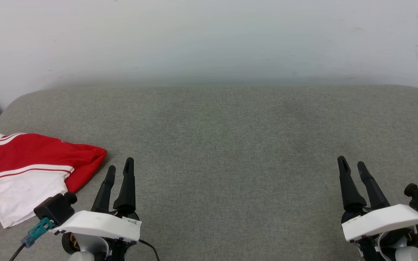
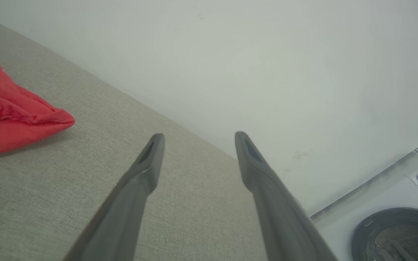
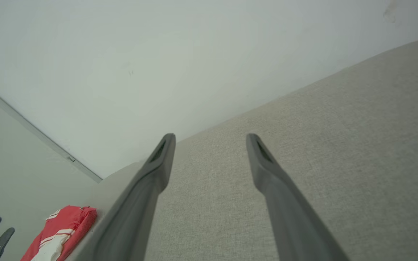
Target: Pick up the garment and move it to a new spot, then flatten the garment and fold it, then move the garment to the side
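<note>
The garment (image 1: 31, 174), red with a white sleeve and striped trim, lies folded in a small bundle at the left edge of the grey cushion (image 1: 230, 145). Its red corner (image 2: 16, 116) reaches into the left wrist view, and the right wrist view has it small and far off (image 3: 64, 232). My left gripper (image 1: 120, 168) stands open just right of the bundle, apart from it, with nothing between its fingers (image 2: 198, 139). At the lower right my right gripper (image 1: 352, 163) is open and empty over bare fabric (image 3: 210, 139).
A pale wall (image 1: 209, 40) rises behind the cushion. The cushion's rounded corners fall away at the far left and far right. In the left wrist view a white surface with a dark round object (image 2: 397, 232) lies beyond the cushion's edge.
</note>
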You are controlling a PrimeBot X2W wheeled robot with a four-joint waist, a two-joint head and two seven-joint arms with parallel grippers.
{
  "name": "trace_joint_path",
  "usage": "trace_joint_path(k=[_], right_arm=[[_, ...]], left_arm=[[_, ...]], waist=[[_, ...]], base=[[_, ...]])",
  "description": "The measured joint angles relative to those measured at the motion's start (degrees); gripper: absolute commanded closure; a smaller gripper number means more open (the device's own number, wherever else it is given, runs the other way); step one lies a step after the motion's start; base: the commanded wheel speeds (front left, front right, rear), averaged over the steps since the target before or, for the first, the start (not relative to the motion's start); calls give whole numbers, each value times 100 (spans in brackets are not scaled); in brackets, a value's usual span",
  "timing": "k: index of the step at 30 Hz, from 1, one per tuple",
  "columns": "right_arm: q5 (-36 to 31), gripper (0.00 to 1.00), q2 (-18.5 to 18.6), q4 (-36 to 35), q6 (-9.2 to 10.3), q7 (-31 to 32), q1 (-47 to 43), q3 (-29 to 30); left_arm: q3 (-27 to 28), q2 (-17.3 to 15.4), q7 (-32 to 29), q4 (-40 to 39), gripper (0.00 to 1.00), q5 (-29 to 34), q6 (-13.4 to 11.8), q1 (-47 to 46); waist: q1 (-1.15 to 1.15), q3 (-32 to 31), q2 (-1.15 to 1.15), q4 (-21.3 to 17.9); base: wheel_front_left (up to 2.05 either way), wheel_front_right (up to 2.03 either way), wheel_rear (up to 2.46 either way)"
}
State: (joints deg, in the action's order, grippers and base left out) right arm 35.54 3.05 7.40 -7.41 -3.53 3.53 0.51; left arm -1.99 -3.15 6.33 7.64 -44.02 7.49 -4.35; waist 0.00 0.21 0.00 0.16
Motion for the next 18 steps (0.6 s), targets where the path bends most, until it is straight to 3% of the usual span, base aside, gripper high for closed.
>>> trace_joint_path(k=[18], right_arm=[[-1465,0,-4,-178,0,57,-5,25]], left_arm=[[77,-23,279,270,0,1479,-1,0]], waist=[[0,-21,0,-2]], base=[[0,0,0]])
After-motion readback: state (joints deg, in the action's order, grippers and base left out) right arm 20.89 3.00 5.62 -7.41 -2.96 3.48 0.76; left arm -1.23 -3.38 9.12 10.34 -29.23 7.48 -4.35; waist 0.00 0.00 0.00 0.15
